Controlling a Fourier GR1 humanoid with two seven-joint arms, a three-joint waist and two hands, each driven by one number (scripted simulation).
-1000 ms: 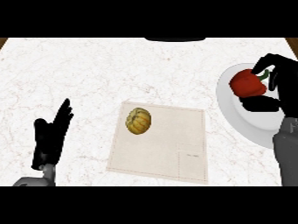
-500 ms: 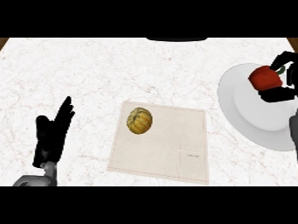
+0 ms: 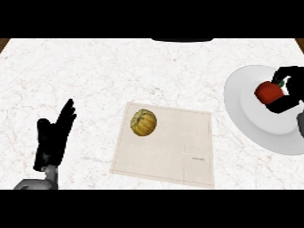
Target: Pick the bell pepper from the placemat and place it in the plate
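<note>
Already over the white plate (image 3: pixel 259 127), the right hand (image 3: pixel 297 87) curled round the red bell pepper (image 3: pixel 269 91); lowering before uncurling looked wisest. Left hand (image 3: pixel 52 138) rested open-fingered.

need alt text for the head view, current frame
The robot's right hand, fingers curled round a red bell pepper, holds it over a white plate at the right of a marble counter. A small yellow-orange squash lies on a beige placemat; the open left hand rests lower left.
</note>
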